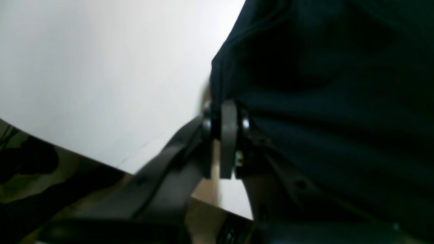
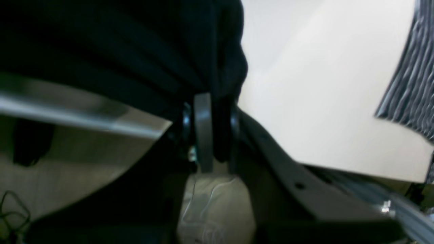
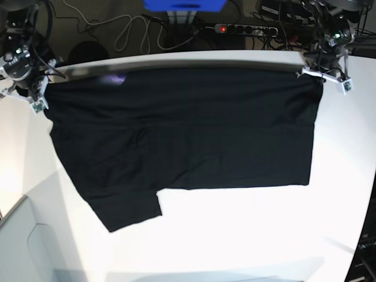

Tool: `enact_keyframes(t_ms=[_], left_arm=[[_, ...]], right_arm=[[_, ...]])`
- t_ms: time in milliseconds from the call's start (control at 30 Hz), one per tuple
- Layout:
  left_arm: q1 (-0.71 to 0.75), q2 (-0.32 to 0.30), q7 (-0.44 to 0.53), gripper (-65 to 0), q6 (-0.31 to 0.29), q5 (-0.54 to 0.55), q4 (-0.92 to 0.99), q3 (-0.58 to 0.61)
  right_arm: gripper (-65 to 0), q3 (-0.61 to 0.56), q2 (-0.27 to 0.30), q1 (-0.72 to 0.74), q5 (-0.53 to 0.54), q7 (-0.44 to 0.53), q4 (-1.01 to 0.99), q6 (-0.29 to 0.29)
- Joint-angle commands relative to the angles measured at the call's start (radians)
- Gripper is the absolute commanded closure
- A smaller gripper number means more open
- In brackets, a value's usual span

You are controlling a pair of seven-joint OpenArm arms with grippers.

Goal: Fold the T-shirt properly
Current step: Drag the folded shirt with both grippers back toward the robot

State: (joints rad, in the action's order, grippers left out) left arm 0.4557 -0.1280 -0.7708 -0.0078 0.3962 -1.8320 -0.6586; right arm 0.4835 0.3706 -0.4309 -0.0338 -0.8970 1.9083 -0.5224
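The black T-shirt (image 3: 182, 135) is stretched wide between my two grippers at the far edge of the white table (image 3: 247, 229), plain side up, and its lower part lies on the tabletop. A small purple patch (image 3: 114, 80) shows near its top left. My left gripper (image 3: 315, 73) pinches the upper right corner. In the left wrist view this gripper (image 1: 225, 113) is shut on a bunched fold of the T-shirt (image 1: 332, 101). My right gripper (image 3: 42, 97) grips the upper left corner, and in the right wrist view it (image 2: 210, 108) is shut on the dark T-shirt (image 2: 118, 51).
Behind the table's far edge lie a power strip (image 3: 244, 28), loose cables (image 3: 126, 32) and a blue object (image 3: 183, 4). A grey striped surface (image 2: 413, 78) shows at the right in the right wrist view. A pale grey panel (image 3: 26, 247) sits by the table's near left corner.
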Motion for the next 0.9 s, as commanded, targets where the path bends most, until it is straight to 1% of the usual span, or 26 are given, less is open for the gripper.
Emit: enact_keyframes(t_ms=[0,233,400,533,567,633,767,867], left_arm=[[0.019,-0.011,0.017,0.0,0.009,-0.006,-0.021,-0.010],[0.070,-0.012,0.018,0.0,0.007,-0.006,-0.018,-0.010],[0.073,-0.011,0.018,0.0,0.007,-0.006,-0.013,-0.010],[0.073,-0.011,0.017,0.0,0.007,-0.006,-0.013,-0.010],[0.073,-0.011,0.014,0.0,0.007,-0.006,-0.013,-0.010],[0.073,-0.011,0.010,0.0,0.007,-0.006,-0.013,-0.010],[0.073,-0.011,0.009,0.0,0.007,-0.006,-0.015,-0.011],[0.073,-0.011,0.009,0.0,0.007,-0.006,-0.016,-0.011]], right_arm=[[-0.4,0.013,0.017,-0.007,-0.012,0.006,0.015,-0.003],[-0.5,0.013,0.017,-0.029,-0.012,0.006,0.013,-0.003],[-0.6,0.013,0.017,-0.056,-0.012,0.006,0.013,-0.003],[-1.0,0.013,0.017,-0.072,-0.012,0.031,0.010,-0.003],[-2.6,0.013,0.017,-0.079,-0.012,0.037,0.013,-0.003],[-8.2,0.013,0.017,-0.085,-0.012,0.045,0.013,-0.003],[-23.2,0.013,0.017,-0.087,-0.012,0.049,0.013,-0.003],[-30.8,0.013,0.017,-0.087,-0.012,0.049,0.013,-0.003]])
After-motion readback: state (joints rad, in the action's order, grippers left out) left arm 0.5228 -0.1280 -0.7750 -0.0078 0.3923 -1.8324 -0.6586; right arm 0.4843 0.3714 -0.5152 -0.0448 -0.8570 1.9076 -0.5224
